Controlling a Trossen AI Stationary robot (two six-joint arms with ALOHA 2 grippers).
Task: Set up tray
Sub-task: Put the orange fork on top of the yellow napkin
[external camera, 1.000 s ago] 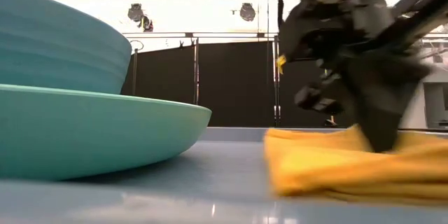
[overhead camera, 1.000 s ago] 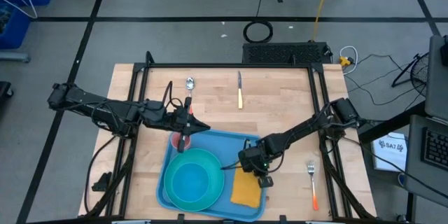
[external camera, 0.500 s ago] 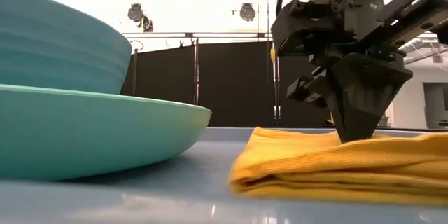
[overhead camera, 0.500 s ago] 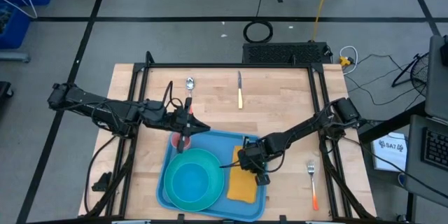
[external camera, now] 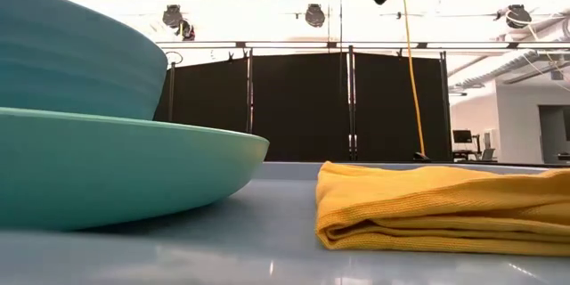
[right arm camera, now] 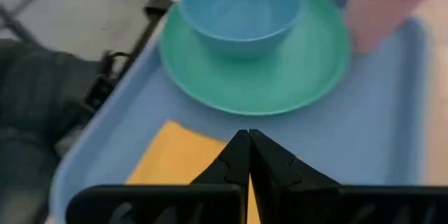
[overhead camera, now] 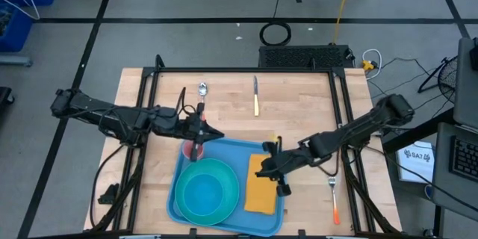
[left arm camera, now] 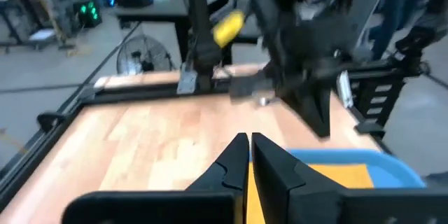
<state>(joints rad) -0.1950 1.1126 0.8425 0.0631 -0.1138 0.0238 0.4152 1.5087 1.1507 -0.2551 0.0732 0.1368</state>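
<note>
The light-blue tray lies at the table's near middle. On it rest a teal plate with a blue bowl, a pink cup at its far left corner, and a folded orange napkin flat on its right side. My right gripper is shut and hangs in the air over the napkin's far end, touching nothing. My left gripper is shut, empty, and pointing level over the tray's far edge beside the cup.
A spoon and a knife lie on the bare wood at the far side. A fork with an orange handle lies right of the tray. A black frame rails the table's sides.
My right gripper, shut with its tips down on the napkin, nudged it a little toward the plate. It then rose clear of the napkin and tipped up toward level. The napkin stays flat on the tray.
</note>
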